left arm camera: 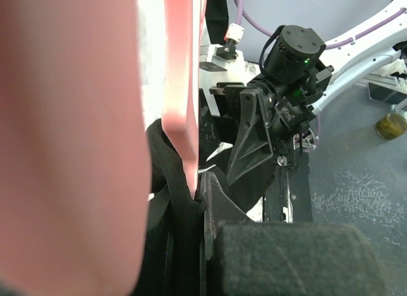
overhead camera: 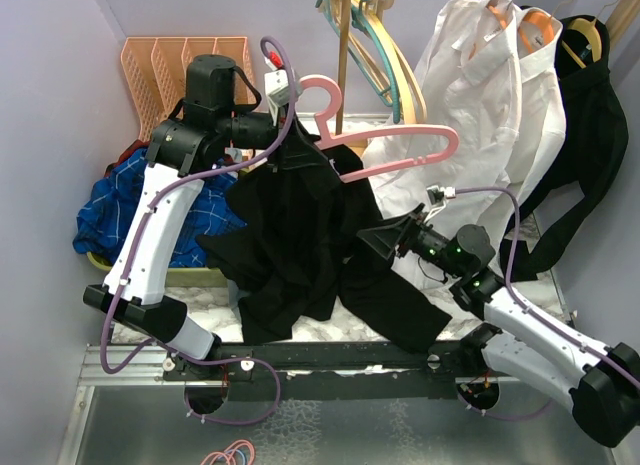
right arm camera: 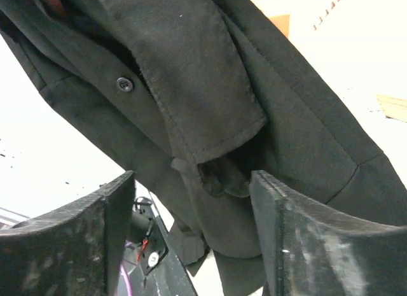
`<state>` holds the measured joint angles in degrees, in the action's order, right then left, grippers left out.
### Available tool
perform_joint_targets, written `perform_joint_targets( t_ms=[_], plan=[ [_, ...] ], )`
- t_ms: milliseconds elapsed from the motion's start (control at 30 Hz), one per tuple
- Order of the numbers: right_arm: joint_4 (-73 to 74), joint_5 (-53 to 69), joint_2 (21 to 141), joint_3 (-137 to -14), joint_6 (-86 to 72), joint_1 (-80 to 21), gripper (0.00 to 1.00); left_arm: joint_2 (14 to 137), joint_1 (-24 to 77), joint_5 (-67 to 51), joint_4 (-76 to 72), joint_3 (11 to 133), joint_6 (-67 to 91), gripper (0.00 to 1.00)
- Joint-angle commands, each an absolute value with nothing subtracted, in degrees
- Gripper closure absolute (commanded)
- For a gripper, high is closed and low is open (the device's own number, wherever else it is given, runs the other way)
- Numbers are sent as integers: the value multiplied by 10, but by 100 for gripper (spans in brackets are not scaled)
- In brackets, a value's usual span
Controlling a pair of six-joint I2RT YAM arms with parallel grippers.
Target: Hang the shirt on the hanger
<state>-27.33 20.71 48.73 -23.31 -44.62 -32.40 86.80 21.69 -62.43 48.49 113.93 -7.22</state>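
The pink hanger (overhead camera: 400, 137) is held up over the table's back middle. My left gripper (overhead camera: 285, 133) is shut on it near the base of the hook. In the left wrist view the pink bar (left arm camera: 184, 86) runs down into my left gripper (left arm camera: 198, 181), with black fabric pressed beside it. The black shirt (overhead camera: 300, 235) hangs from the hanger's left end and trails down onto the table. My right gripper (overhead camera: 380, 240) is open at the shirt's right side. In the right wrist view a hanging fold of the shirt (right arm camera: 210, 118) sits just above its spread fingers (right arm camera: 117, 213).
A white dress shirt (overhead camera: 480, 105) and a black garment (overhead camera: 590, 135) hang at the back right. Cream and teal hangers (overhead camera: 380, 45) hang by a wooden pole (overhead camera: 345, 55). A blue plaid garment (overhead camera: 110, 210) and an orange rack (overhead camera: 175, 60) are at the left.
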Motion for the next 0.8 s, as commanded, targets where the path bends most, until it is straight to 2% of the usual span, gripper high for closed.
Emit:
perform_joint_targets(
  t_ms=[0, 67, 100, 167, 333, 567, 767],
  plan=[
    [-336, 166, 518, -259, -437, -335, 38, 851, 209, -659, 461, 1141, -61, 100],
    [-343, 169, 534, -264, -433, -339, 54, 850, 207, -659, 460, 1139, -61, 100],
    [-345, 170, 542, -266, -432, -341, 66, 849, 206, -659, 460, 1140, -60, 100],
    [-343, 166, 548, -265, -432, -344, 97, 847, 203, -659, 462, 1139, -63, 100],
    [-304, 91, 495, -243, -437, -344, 99, 840, 199, -592, 531, 1163, -151, 100],
    [-118, -47, 426, -296, -370, -342, 99, 816, 199, -459, 676, 1245, -329, 100],
    [-86, -36, 422, -329, -344, -302, 99, 793, 199, -425, 742, 1285, -386, 100]
  ],
)
